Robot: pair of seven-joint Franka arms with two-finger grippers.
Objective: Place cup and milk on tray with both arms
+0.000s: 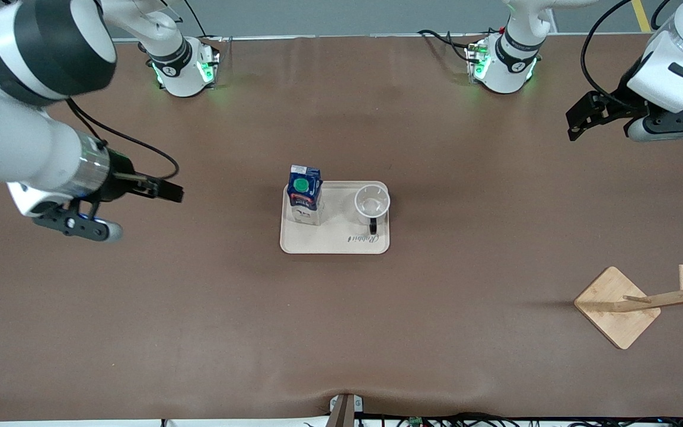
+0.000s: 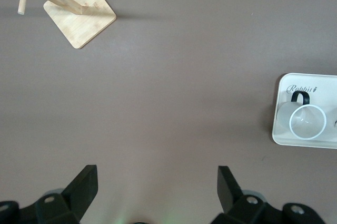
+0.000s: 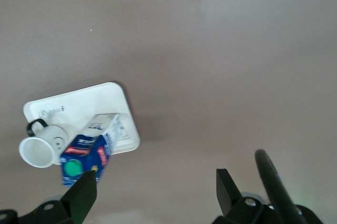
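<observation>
A brown table is seen from above with two white robot arms raised at its ends. At the right arm's end, the right gripper (image 1: pixel 166 191) hangs in the air over bare table, its fingers spread apart and holding nothing. At the middle of the table lies the tray (image 1: pixel 334 237), a flat cream rectangle with cursive script along the edge nearer the front camera. The milk (image 1: pixel 305 194) stands upright on the tray at the side toward the right arm, green cap up. The cup (image 1: pixel 372 203) stands upright on the same tray beside the milk, toward the left arm, empty inside, its black handle pointing to the front camera. At the left arm's end, the left gripper (image 1: pixel 584 118) hangs over bare table, fingers apart and empty. Nearer the front camera at that end, a wooden stand (image 1: pixel 617 306) with pegs rests on its square base.
</observation>
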